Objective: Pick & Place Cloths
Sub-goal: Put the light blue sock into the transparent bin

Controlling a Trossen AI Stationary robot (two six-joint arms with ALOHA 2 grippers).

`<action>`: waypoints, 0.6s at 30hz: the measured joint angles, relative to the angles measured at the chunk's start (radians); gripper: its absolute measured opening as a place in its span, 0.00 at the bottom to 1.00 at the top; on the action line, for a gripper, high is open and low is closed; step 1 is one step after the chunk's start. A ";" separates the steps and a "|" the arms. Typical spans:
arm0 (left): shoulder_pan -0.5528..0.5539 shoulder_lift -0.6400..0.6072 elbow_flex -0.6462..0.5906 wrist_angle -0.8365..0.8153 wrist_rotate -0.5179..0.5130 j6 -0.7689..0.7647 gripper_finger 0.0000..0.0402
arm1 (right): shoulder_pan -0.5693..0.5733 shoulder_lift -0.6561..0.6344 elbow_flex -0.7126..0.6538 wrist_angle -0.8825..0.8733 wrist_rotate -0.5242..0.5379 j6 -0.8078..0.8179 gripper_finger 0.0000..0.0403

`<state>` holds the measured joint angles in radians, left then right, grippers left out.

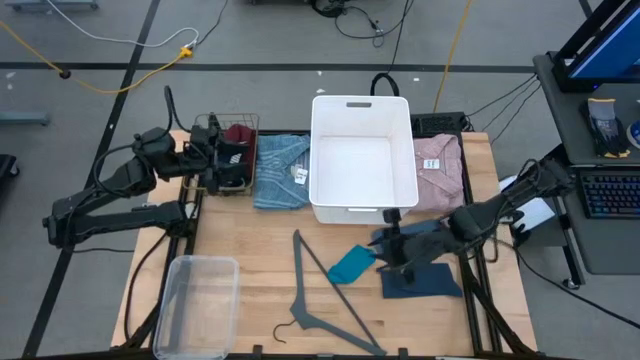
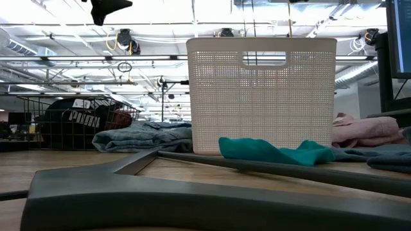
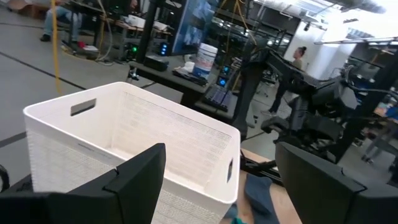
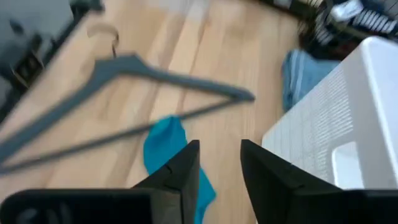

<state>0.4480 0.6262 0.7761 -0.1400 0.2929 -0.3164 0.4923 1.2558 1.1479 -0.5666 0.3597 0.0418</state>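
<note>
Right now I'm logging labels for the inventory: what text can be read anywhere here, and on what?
"PUMA": white print on the dark garment in the wire basket.
Tags on the blue cloth and pink cloth: too small to read.
Nothing else is legible.

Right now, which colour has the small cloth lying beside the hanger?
Teal; the high view shows it best.
</note>
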 joint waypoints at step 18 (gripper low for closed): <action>0.000 0.000 0.000 -0.077 0.018 0.135 0.77 | 0.000 0.344 0.114 -0.231 -0.155 -0.027 0.37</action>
<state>0.4481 0.6262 0.7761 -0.2172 0.3111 -0.1811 0.4919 1.5996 1.2617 -0.7978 0.2043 0.0147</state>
